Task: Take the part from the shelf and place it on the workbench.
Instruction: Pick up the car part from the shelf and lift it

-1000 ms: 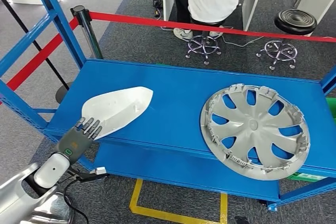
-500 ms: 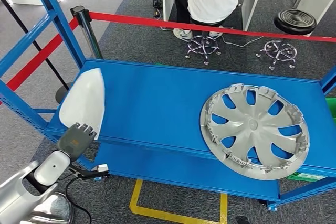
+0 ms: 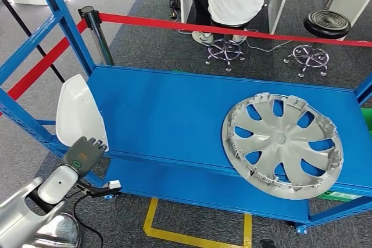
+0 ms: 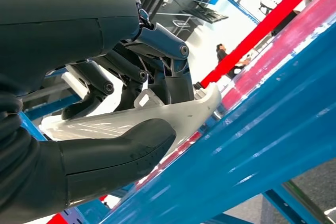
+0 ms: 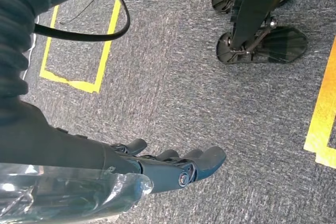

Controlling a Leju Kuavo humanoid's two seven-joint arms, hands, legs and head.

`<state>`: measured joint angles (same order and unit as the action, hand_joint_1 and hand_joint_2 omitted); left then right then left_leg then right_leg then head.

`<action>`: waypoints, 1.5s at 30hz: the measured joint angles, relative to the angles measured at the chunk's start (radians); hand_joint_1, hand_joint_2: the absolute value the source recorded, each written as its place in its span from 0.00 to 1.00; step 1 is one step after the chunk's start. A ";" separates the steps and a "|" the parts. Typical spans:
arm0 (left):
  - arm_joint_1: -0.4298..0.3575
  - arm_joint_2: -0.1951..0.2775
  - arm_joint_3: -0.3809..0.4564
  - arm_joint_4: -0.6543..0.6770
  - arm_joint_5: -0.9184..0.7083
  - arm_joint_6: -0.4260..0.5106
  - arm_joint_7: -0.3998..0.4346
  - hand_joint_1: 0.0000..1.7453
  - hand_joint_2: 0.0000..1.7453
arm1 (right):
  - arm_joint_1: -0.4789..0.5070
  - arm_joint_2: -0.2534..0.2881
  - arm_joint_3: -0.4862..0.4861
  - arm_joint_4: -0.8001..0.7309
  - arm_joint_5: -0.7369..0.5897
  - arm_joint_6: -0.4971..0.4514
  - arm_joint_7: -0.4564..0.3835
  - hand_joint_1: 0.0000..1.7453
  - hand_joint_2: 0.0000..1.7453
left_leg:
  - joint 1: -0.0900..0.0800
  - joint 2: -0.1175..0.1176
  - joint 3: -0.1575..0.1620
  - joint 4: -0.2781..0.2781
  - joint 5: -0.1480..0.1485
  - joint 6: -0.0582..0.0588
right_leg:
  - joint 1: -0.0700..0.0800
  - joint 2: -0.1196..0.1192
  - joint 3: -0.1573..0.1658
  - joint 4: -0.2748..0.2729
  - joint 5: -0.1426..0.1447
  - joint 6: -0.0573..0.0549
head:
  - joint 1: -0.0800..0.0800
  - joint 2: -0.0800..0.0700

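White part (image 3: 78, 112): pinched in my left hand (image 3: 85, 153) fingers (image 4: 118, 148), long axis toward 12 o'clock; right hand (image 5: 174, 166) empty, fingers apart.

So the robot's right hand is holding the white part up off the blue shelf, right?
Not quite: it's the left hand that is holding the white part up off the blue shelf, as the head view shows. The right hand hangs over the floor.

The part (image 3: 79, 111) is a smooth white plastic shell, rounded at its far end and broader toward the near end. It stands tilted up at the left end of the blue shelf (image 3: 175, 114), over the front left corner. Its near end is gripped by the left robot hand (image 3: 85, 152), thumb beneath and fingers on top.
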<state>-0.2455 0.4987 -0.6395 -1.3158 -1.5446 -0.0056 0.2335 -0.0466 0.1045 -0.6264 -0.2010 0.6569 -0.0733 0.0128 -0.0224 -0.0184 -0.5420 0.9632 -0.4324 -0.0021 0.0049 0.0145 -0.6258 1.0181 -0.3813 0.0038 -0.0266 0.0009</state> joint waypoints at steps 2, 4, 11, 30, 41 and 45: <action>0.001 0.000 0.002 -0.002 0.000 0.000 -0.001 1.00 1.00 | 0.000 0.000 0.000 0.000 0.000 0.000 0.000 0.00 1.00 | 0.000 0.000 0.000 0.000 0.000 0.000 | 0.000 0.000 0.000 0.000 0.000 0.000 | 0.000 0.000; 0.001 0.000 0.002 -0.003 0.000 0.001 -0.001 1.00 1.00 | 0.000 0.000 -0.001 0.000 0.000 0.000 -0.001 0.00 1.00 | 0.000 0.000 0.000 0.000 0.000 0.000 | 0.000 0.000 0.000 0.000 0.000 0.000 | 0.000 0.000; 0.010 -0.009 0.019 -0.009 0.000 0.011 -0.010 1.00 1.00 | 0.000 0.000 -0.005 0.000 0.001 -0.001 -0.002 0.00 1.00 | 0.000 0.000 0.000 0.000 0.000 0.000 | 0.000 0.000 0.000 0.000 0.000 0.000 | 0.000 0.000; 0.056 -0.208 0.231 -0.043 0.089 0.036 -0.117 1.00 1.00 | 0.000 0.001 -0.036 0.000 0.012 -0.010 -0.007 0.00 1.00 | -0.001 0.000 -0.001 0.000 -0.001 0.001 | -0.001 0.000 0.000 0.000 0.001 0.001 | 0.000 0.000; 0.122 -0.530 0.361 -0.283 1.002 0.081 -0.417 1.00 1.00 | -0.001 0.013 -0.106 0.000 -0.025 -0.027 -0.020 0.00 1.00 | -0.002 0.000 -0.003 0.001 -0.003 0.005 | -0.003 0.001 -0.001 -0.001 0.001 0.004 | 0.000 0.000; 0.141 -0.605 0.389 -0.373 1.162 0.073 -0.460 1.00 1.00 | -0.001 0.016 -0.127 0.000 -0.023 -0.028 -0.022 0.00 1.00 | -0.002 0.000 -0.003 0.001 -0.004 0.007 | -0.003 0.000 -0.001 -0.001 0.000 0.005 | 0.000 0.000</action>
<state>-0.1042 -0.1067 -0.2503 -1.6887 -0.3829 0.0676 -0.2268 -0.0476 0.1202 -0.7530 -0.2010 0.6338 -0.1014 -0.0090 -0.0244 -0.0183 -0.5451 0.9644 -0.4365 0.0045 0.0017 0.0150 -0.6265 1.0173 -0.3811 0.0087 -0.0265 0.0010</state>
